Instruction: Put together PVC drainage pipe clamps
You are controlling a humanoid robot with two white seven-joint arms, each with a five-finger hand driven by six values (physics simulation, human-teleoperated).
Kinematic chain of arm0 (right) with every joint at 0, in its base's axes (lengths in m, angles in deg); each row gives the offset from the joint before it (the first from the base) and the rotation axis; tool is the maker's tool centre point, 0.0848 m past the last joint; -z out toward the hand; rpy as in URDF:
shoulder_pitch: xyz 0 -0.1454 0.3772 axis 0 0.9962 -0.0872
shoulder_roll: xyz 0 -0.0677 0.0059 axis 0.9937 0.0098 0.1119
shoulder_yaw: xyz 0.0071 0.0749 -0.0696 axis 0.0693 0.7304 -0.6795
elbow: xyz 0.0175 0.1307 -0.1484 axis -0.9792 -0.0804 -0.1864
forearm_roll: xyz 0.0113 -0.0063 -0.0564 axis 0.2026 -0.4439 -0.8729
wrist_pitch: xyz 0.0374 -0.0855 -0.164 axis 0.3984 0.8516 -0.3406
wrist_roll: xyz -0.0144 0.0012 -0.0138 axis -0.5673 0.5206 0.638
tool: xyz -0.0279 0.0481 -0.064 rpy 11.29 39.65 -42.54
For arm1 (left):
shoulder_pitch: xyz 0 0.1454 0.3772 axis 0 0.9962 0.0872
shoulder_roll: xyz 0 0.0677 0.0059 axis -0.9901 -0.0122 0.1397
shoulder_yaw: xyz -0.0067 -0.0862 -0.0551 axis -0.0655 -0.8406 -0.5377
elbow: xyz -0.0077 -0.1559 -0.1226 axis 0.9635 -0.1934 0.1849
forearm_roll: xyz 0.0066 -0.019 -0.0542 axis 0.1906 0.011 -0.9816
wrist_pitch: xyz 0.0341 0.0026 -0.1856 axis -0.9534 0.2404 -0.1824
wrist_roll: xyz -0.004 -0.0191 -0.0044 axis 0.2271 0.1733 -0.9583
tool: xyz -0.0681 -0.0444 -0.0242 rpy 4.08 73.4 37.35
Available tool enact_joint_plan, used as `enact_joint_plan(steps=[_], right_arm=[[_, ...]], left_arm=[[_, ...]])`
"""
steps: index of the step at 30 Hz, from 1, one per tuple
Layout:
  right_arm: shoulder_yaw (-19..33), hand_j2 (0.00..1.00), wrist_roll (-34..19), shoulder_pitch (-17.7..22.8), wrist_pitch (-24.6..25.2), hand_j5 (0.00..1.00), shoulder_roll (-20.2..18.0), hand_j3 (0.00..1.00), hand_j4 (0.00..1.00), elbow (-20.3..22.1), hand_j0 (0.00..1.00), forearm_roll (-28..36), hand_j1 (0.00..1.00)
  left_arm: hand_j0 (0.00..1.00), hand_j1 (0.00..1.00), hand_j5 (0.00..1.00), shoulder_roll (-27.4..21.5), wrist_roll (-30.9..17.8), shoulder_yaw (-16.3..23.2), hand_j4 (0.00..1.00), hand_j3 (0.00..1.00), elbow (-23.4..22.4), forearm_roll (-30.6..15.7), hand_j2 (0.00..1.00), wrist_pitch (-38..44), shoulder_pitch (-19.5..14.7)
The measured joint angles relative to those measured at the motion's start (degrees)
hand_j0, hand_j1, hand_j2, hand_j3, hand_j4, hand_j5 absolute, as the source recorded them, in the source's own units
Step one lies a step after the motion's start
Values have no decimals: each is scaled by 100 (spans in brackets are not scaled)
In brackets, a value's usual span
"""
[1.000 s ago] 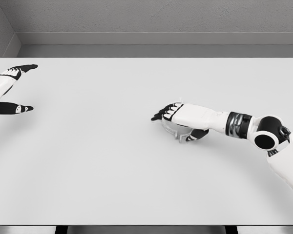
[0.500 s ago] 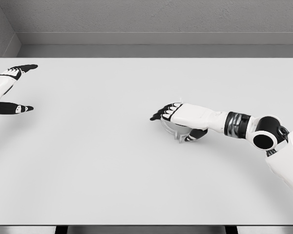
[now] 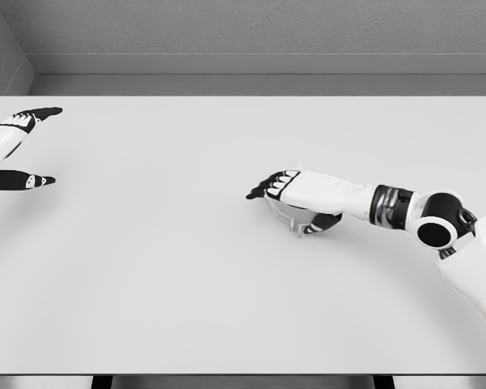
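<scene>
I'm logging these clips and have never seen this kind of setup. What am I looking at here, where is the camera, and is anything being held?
This is a simulator's render, seen from a camera on a humanoid robot's head, looking down at a plain white table. The two white arms with black-fingered hands are the robot's own. The left hand sits at the far left edge, fingers spread, holding nothing. The right hand reaches toward the table's middle and lies over a small clear ring-shaped part, probably a pipe clamp, with its fingers curled around it. The part is mostly hidden under the hand, so its exact shape is hard to tell.
</scene>
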Motion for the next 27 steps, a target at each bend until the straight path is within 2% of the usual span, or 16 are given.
enact_joint_plan(steps=[27], right_arm=[[-14,100,0,-44,-6,100,53,100,100,-70,100,0,100]], left_arm=[[100,100,100,0,0,5,100,100,0,0,100,0,9]])
